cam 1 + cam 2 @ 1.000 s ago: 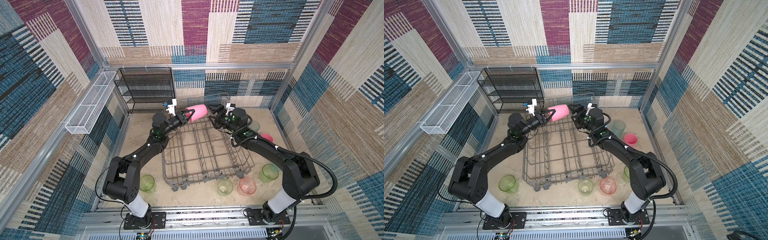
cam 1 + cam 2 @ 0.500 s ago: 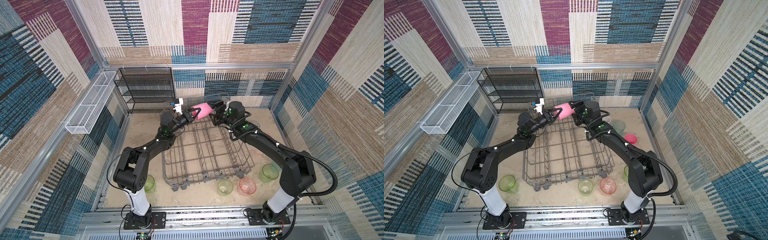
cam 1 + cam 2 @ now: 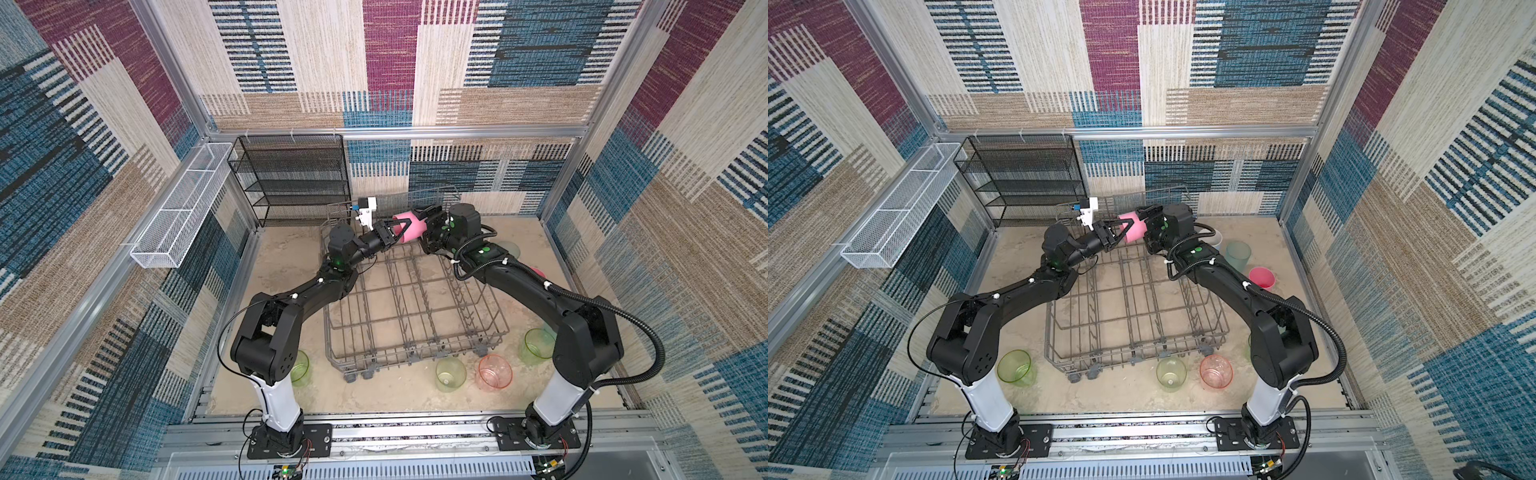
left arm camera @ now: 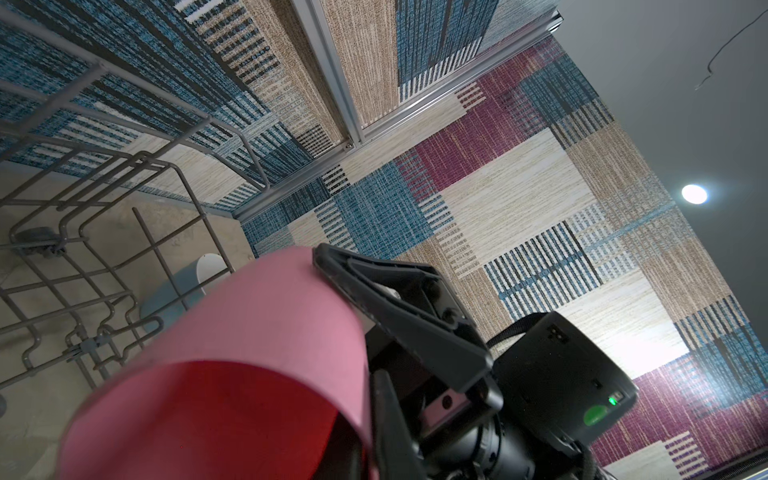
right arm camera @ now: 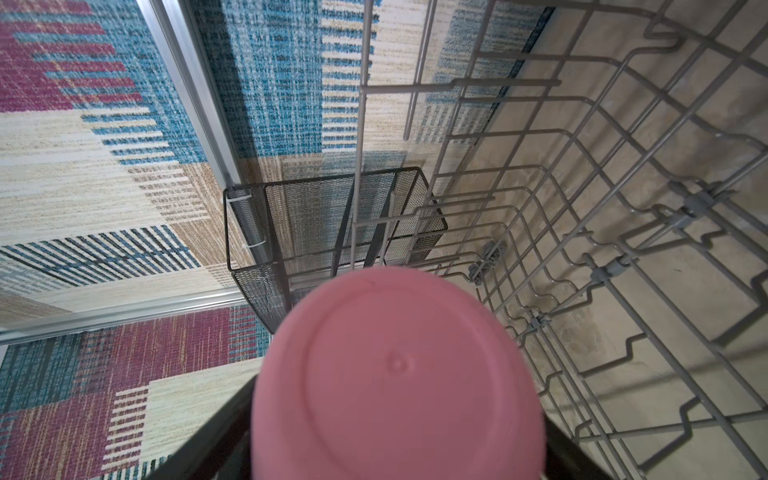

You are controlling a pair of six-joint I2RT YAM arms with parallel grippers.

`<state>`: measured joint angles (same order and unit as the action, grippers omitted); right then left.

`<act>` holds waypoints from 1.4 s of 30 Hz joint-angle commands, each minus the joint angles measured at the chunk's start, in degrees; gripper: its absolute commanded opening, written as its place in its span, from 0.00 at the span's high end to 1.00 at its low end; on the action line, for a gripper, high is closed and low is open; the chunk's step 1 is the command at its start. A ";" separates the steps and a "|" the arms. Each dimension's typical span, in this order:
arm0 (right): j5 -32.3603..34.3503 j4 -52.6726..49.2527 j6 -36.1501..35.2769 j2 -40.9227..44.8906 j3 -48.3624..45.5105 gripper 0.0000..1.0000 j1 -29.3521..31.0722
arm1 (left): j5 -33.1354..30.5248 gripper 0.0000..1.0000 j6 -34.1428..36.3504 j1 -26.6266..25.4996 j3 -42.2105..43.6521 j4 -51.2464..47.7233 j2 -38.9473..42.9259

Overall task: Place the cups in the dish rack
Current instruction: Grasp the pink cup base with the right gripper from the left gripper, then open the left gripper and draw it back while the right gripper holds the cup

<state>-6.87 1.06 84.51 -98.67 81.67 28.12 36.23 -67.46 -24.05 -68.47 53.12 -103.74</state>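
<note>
Over the far edge of the dish rack [image 3: 415, 353], both arms are meeting in the air. Left gripper [image 3: 405, 225] is pinching the wall of the held pink cup [image 3: 416, 233] at its mouth, jaws closed down on the rim. Cup is lying on its side, mouth facing the left arm, base facing the right. Right gripper [image 3: 424, 226] is straddling the base end with jaws spread wide. In the right wrist view the round base is filling the gap, with a black finger [image 5: 208, 436] showing on either side. Whether those fingers are pressing or only flanking, cannot tell.

Surroundings: rack's tall far wall of wires is rising just behind the cup. Black mesh shelf unit [image 3: 291, 178] is standing against the far wall, left of the rack. White mesh basket [image 3: 183, 208] is hanging along the left wall.

Light-blue mug [image 4: 183, 286] is sitting on the floor beyond the rack's wires in the left wrist view; in the top left view the right arm is covering most of it, in the top right view only part of it. Teal cup [image 3: 1238, 255] and second pink cup [image 3: 1262, 277] are standing right of the rack, close to that arm.

Along the near side, left green cup [image 3: 1015, 368] is standing beside the left arm's base. Middle green cup [image 3: 450, 374] and pink-orange cup [image 3: 494, 371] are standing just in front of the rack. Right green cup [image 3: 536, 347] is sitting partly behind the right arm's elbow.
</note>
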 commanded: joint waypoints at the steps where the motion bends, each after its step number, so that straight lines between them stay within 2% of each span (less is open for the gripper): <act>1: 0.94 0.60 -0.26 0.32 -0.49 0.18 -0.23 | 0.85 0.99 0.93 -0.27 0.05 2.00 0.32; 12: 2.62 1.74 -1.65 1.37 -2.48 0.33 -0.30 | 0.86 0.91 2.62 -0.32 2.24 0.31 1.25; 14: 3.54 2.10 -2.36 1.68 -2.89 0.38 -0.30 | 0.80 0.86 3.27 -0.34 2.50 -0.82 1.64; 22: 7.83 2.06 -8.32 2.77 -3.68 0.38 -0.34 | -0.66 0.60 7.86 -0.25 3.05 -9.57 4.50; 26: 11.13 1.83 -12.98 3.87 -4.02 0.37 -0.19 | -1.92 0.53 11.83 -0.28 2.77 -18.43 6.82; 34: 20.54 1.87 -23.14 6.61 -5.37 0.37 0.68 | -9.06 0.39 25.96 -0.17 -3.32 -48.30 13.57; 42: 31.16 1.03 -35.79 6.57 -4.41 0.36 2.37 | -18.68 0.13 40.29 -0.12 -9.89 -73.83 19.77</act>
<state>17.93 1.63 55.59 -92.18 76.55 30.20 23.05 -36.01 -24.36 -76.66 -7.14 -85.38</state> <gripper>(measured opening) 0.725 0.867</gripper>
